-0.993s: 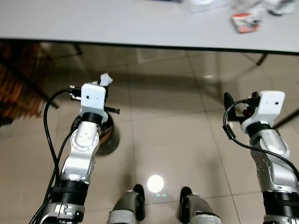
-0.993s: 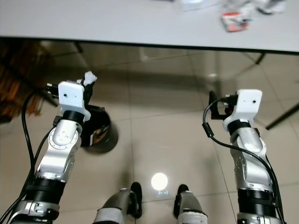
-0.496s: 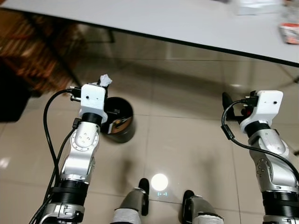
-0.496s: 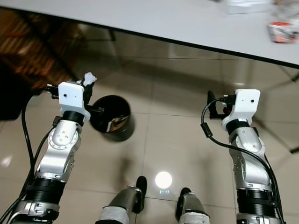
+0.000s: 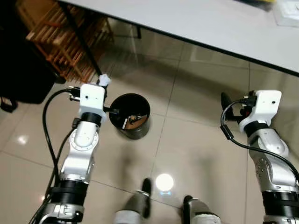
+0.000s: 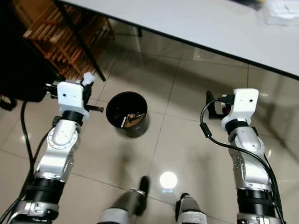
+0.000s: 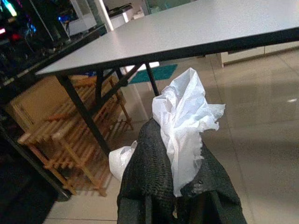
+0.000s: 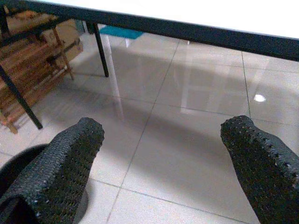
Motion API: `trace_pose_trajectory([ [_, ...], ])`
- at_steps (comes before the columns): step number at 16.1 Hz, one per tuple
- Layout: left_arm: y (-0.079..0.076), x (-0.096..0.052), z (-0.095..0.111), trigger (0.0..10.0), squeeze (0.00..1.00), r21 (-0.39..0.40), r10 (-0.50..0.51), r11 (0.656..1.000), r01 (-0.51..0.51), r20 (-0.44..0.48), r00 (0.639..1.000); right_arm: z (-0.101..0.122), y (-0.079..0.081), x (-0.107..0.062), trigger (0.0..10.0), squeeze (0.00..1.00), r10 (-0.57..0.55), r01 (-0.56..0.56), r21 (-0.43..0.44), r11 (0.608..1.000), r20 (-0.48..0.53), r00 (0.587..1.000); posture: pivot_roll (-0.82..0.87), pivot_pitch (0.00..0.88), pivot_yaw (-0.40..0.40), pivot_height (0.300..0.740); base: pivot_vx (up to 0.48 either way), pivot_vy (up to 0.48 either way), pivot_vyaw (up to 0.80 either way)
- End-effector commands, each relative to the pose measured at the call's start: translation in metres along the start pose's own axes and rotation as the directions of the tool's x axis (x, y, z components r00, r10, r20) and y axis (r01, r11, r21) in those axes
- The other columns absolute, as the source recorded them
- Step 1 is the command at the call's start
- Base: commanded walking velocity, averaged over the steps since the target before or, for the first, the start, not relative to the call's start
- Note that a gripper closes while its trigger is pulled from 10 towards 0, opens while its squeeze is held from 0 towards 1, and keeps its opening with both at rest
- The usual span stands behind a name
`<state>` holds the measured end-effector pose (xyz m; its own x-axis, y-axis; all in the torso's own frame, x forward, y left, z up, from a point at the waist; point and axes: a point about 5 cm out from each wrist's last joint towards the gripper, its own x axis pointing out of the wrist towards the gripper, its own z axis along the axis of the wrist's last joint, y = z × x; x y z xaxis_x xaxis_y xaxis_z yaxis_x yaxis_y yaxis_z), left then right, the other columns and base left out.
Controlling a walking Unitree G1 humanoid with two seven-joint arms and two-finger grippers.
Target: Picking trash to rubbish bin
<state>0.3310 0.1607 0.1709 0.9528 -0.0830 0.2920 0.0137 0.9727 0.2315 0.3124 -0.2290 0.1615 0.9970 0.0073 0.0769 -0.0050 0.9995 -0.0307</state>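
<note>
Two grippers are raised above the tiled floor (image 5: pixel 196 140); the left gripper (image 7: pixel 180 186) is clamped on a crumpled white tissue (image 7: pixel 184 126), held up just beside the black rubbish bin (image 5: pixel 130 115), not over its mouth; the bin stands on the floor with scraps inside; the right gripper (image 8: pixel 163 163) has its fingers spread wide apart with nothing between them; a white worktop (image 5: pixel 196 18) runs across ahead, a wooden rack (image 5: pixel 65 42) beneath its left end.

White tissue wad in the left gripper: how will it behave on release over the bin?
The crumpled tissue looks thin and floppy, so probably very light. It may drift or cling to the textured fingers of the left gripper instead of dropping cleanly. The black bin has a wide open mouth, which should forgive some drift.
</note>
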Motion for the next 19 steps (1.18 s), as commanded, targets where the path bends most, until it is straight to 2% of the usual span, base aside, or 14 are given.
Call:
trace_pose_trajectory([
  [1,0.0061,-0.0043,-0.005,10.0,0.0,0.014,0.015,1.0,-0.015,-0.021,1.0,-0.0032,0.0032,-0.0021,10.0,0.0,0.018,-0.018,-0.001,1.0,-0.014,1.0,0.04,0.315,0.098,0.74,0.0,0.0,0.8],
  [6,0.0052,-0.0039,-0.0051,10.0,0.0,0.015,0.01,1.0,-0.01,-0.021,1.0,-0.0034,0.0055,-0.0025,10.0,0.0,0.032,-0.032,0.018,0.999,-0.008,0.999,0.04,0.308,0.099,0.74,0.0,0.0,0.8],
  [19,0.0028,-0.0046,-0.0096,10.0,0.0,0.013,0.001,1.0,-0.001,-0.051,0.999,-0.0048,0.0064,-0.0024,10.0,0.0,0.033,-0.032,0.034,0.999,-0.025,0.999,0.04,0.323,0.095,0.74,0.0,0.0,0.0],
])
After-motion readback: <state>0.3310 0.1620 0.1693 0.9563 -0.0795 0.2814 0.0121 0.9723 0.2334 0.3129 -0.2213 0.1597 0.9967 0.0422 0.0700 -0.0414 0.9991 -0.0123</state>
